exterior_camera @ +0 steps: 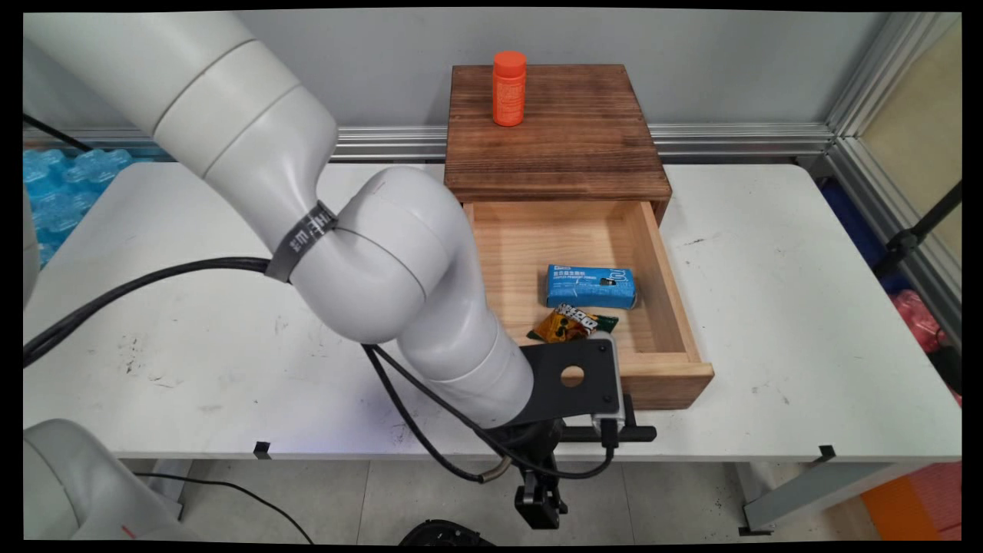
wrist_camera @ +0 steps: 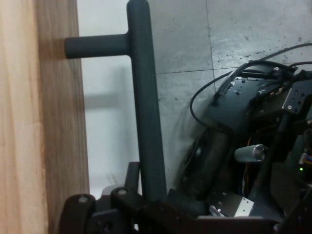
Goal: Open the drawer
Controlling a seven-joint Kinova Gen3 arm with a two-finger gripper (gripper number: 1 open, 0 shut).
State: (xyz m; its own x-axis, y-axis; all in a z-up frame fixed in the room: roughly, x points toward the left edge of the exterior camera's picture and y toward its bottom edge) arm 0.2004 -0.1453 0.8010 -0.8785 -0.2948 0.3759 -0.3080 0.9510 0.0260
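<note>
The claw [wrist_camera: 146, 197] is gripping the dark drawer handle [wrist_camera: 144, 97], fingers closed around the bar. The wooden drawer [exterior_camera: 660, 369] is standing open over the worktop [exterior_camera: 768, 307], holding a blue box [exterior_camera: 590, 286] and a snack packet [exterior_camera: 568, 324]. An orange bottle [exterior_camera: 509, 87] is standing on the cabinet [exterior_camera: 553, 138].

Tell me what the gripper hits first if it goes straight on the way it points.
Probably the floor: the gripper points down past the table edge. But the black handle on the drawer lies close beside that line in the hand view, so depth is unclear.
</note>
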